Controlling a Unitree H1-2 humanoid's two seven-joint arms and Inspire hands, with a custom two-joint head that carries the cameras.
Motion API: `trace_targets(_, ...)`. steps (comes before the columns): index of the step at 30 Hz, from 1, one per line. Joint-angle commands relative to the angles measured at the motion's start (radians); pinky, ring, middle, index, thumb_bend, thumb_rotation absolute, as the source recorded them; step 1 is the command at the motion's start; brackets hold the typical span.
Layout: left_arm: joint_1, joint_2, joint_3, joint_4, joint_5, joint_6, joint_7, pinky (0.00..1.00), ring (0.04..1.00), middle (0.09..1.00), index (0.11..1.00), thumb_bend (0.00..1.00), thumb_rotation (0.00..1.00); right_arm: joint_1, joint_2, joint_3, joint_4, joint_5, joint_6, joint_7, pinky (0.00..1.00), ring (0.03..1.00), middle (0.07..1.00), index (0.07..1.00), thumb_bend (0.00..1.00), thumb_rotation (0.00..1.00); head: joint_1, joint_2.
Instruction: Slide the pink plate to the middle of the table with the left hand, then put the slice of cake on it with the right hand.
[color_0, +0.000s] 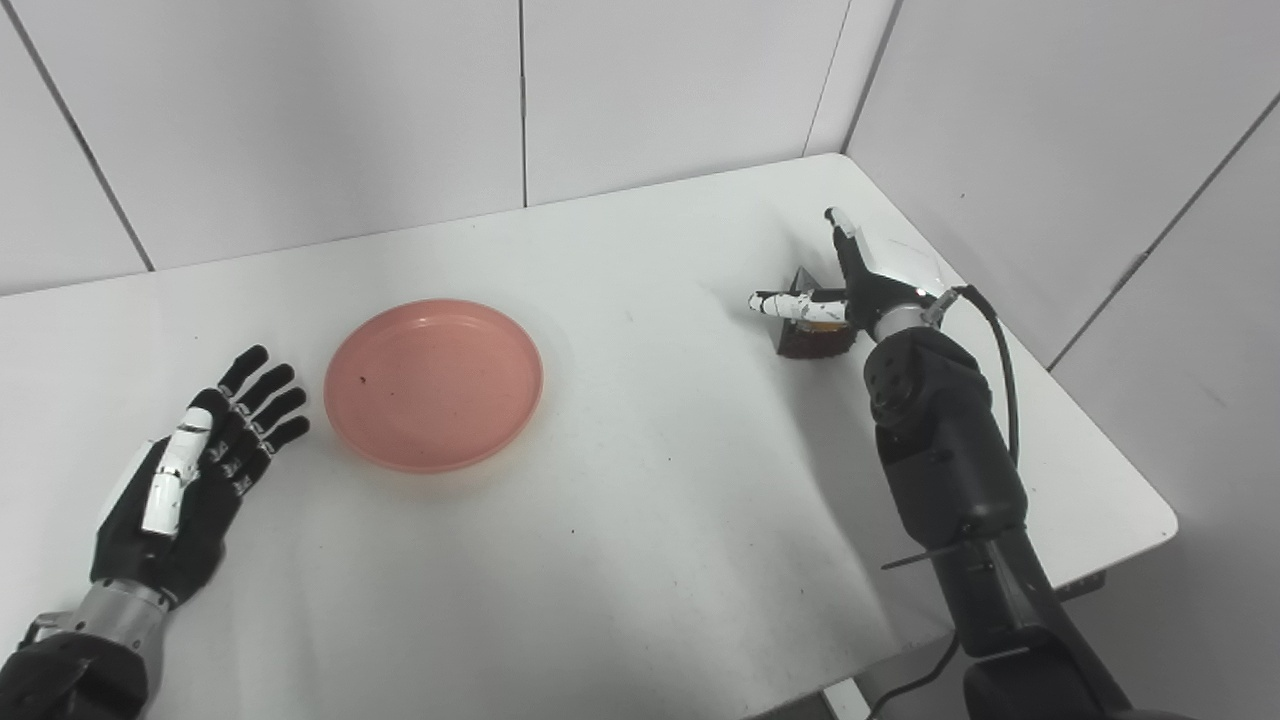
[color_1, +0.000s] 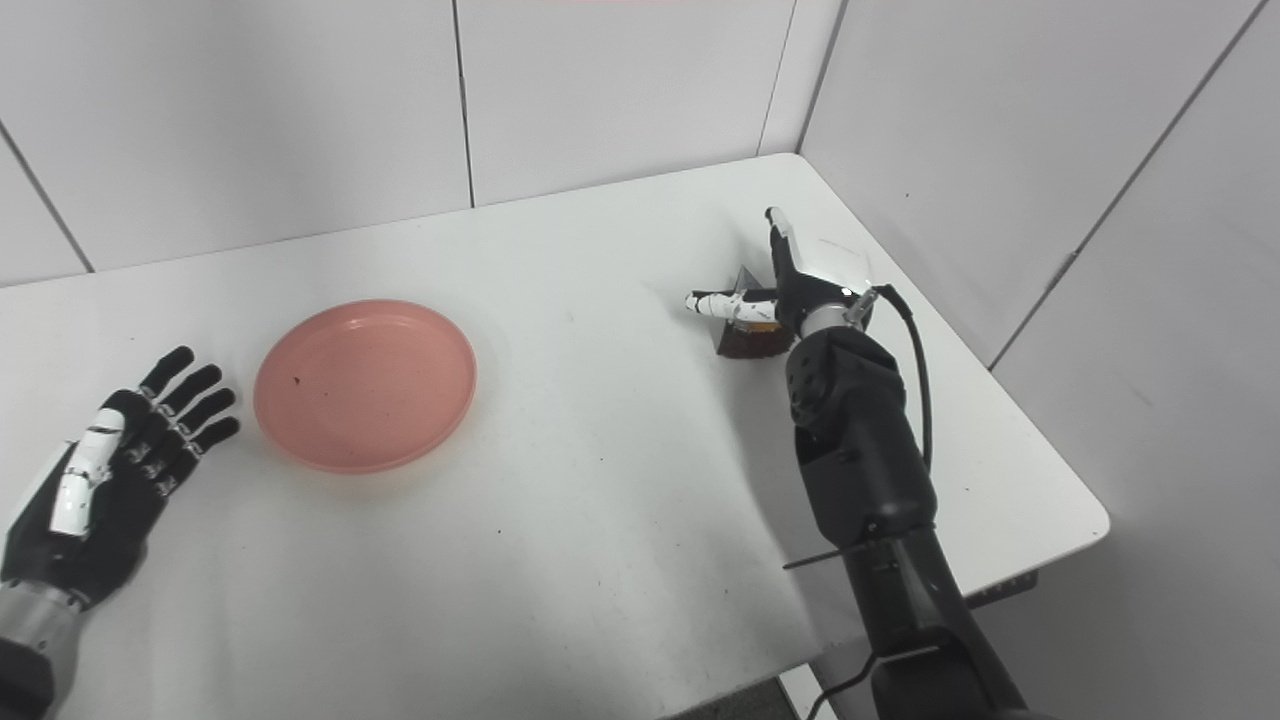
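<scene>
- White counter (color_0: 640, 520), smooth and matte by the look of it; I judge the plate will glide on it with little drag.
- Pink plate (color_0: 433, 384) sits left of the counter's middle, empty, flat on the surface. Looks like light, stiff plastic with a shallow raised rim. Best contact is a push on the outer rim from the left side, low down, so it slides rather than tips.
- Left robot hand (color_0: 200, 460) lies palm up and inward near the plate's left edge, not touching it, fingers spread and holding nothing.
- Right robot hand (color_0: 850, 290) is at the slice of cake (color_0: 812, 340), far right of the counter near the back corner, well apart from the plate. One finger points left across the slice's top; the hand is still open and has not closed on it yet.
- Cake: small dark wedge, likely soft and crumbly. Take it by the two flat sides, gently, and keep it level.
</scene>
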Motion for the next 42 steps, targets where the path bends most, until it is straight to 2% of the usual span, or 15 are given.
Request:
trace_targets(1, 0.058, 0.020, -0.004, 0.057, 0.016, 0.070, 0.002, 0.89, 0.916, 0.929, 0.922, 0.47, 0.94, -0.043, -0.011, -0.024, -0.041, -0.040, 0.000, 0.033, 0.79, 0.895, 0.911, 0.938, 1.00, 0.69, 0.001, -0.001)
trace_targets(11, 0.058, 0.019, 0.003, 0.049, 0.011, 0.080, 0.005, 0.89, 0.916, 0.928, 0.923, 0.47, 0.93, -0.061, 0.037, -0.060, -0.088, -0.124, 0.000, 0.183, 0.76, 0.889, 0.932, 0.972, 1.00, 0.69, -0.001, 0.005)
trace_targets(13, 0.059, 0.021, 0.002, 0.047, 0.011, 0.082, 0.006, 0.89, 0.916, 0.928, 0.923, 0.47, 0.94, -0.065, 0.046, -0.067, -0.091, -0.144, 0.000, 0.201, 0.76, 0.897, 0.939, 0.971, 1.00, 0.68, -0.003, 0.007)
trace_targets(17, 0.060, 0.023, 0.001, 0.042, 0.008, 0.086, 0.009, 0.88, 0.912, 0.926, 0.921, 0.47, 0.94, -0.072, 0.054, -0.072, -0.080, -0.186, 0.000, 0.230, 0.70, 0.848, 0.906, 0.951, 1.00, 0.67, -0.003, 0.007)
trace_targets(22, 0.062, 0.026, 0.002, 0.038, 0.004, 0.086, 0.005, 0.88, 0.912, 0.926, 0.921, 0.47, 0.93, -0.073, 0.056, -0.069, -0.075, -0.206, 0.000, 0.263, 0.74, 0.878, 0.929, 0.965, 1.00, 0.66, -0.004, 0.011)
trace_targets(26, 0.062, 0.025, 0.003, 0.034, 0.001, 0.092, 0.006, 0.88, 0.912, 0.925, 0.919, 0.47, 0.93, -0.071, 0.047, -0.055, -0.065, -0.221, 0.000, 0.276, 0.77, 0.898, 0.941, 0.967, 1.00, 0.65, -0.004, 0.011)
trace_targets(32, 0.063, 0.026, 0.002, 0.033, 0.001, 0.091, 0.005, 0.88, 0.911, 0.924, 0.917, 0.48, 0.92, -0.071, 0.035, -0.058, -0.038, -0.230, 0.000, 0.264, 0.70, 0.833, 0.888, 0.938, 1.00, 0.64, -0.004, 0.011)
trace_targets(37, 0.064, 0.031, 0.001, 0.032, -0.003, 0.089, -0.001, 0.88, 0.912, 0.925, 0.919, 0.48, 0.92, -0.070, 0.037, -0.070, -0.044, -0.235, 0.000, 0.271, 0.70, 0.829, 0.878, 0.926, 1.00, 0.62, -0.005, 0.014)
trace_targets(41, 0.064, 0.032, -0.002, 0.032, -0.003, 0.090, 0.001, 0.88, 0.911, 0.924, 0.919, 0.48, 0.92, -0.061, 0.035, -0.066, -0.056, -0.216, 0.000, 0.252, 0.59, 0.730, 0.807, 0.858, 0.97, 0.53, 0.000, 0.013)
trace_targets(42, 0.064, 0.033, -0.003, 0.030, -0.003, 0.091, 0.001, 0.88, 0.911, 0.925, 0.918, 0.48, 0.93, -0.058, 0.036, -0.065, -0.062, -0.209, 0.000, 0.245, 0.55, 0.694, 0.783, 0.839, 0.93, 0.47, 0.000, 0.013)
